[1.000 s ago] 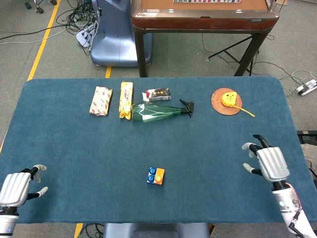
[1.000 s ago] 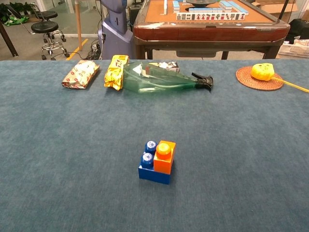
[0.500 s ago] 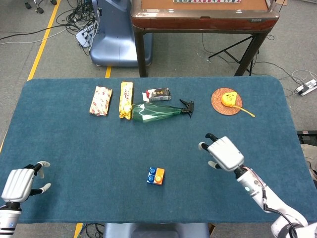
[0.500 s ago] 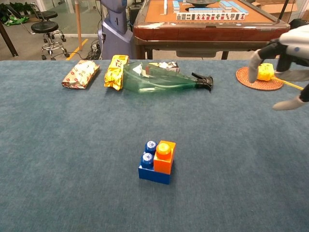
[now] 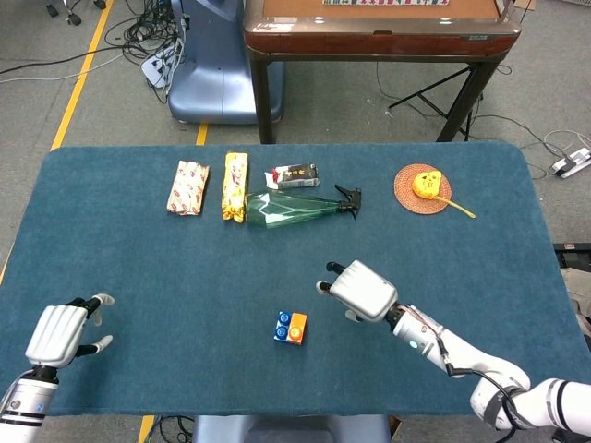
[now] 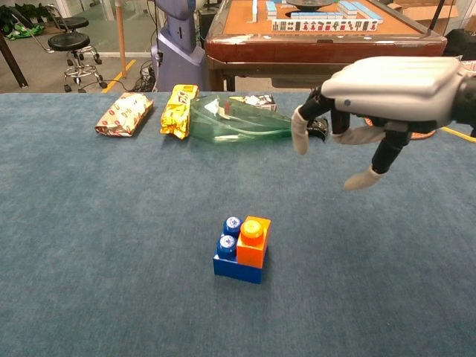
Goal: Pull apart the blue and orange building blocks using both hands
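Observation:
The joined blocks sit near the table's front centre: a blue block [image 5: 283, 328] [image 6: 229, 255] with a smaller orange block [image 5: 296, 326] [image 6: 253, 242] pressed onto its right half. My right hand [image 5: 360, 291] [image 6: 379, 100] hovers open, fingers spread and pointing sideways, just right of and above the blocks, touching nothing. My left hand [image 5: 60, 332] is open near the table's front left corner, far from the blocks; the chest view does not show it.
Along the far side lie a red-white snack packet [image 5: 188, 187], a yellow packet [image 5: 235, 185], a green spray bottle [image 5: 295, 209] on its side, a small box [image 5: 294, 175], and a woven coaster with a yellow toy [image 5: 423, 187]. A brown table [image 5: 379, 28] stands beyond.
My right hand has swept left from the table's right edge to just right of the blocks. My left hand has edged slightly right and inward. The blocks have not moved.

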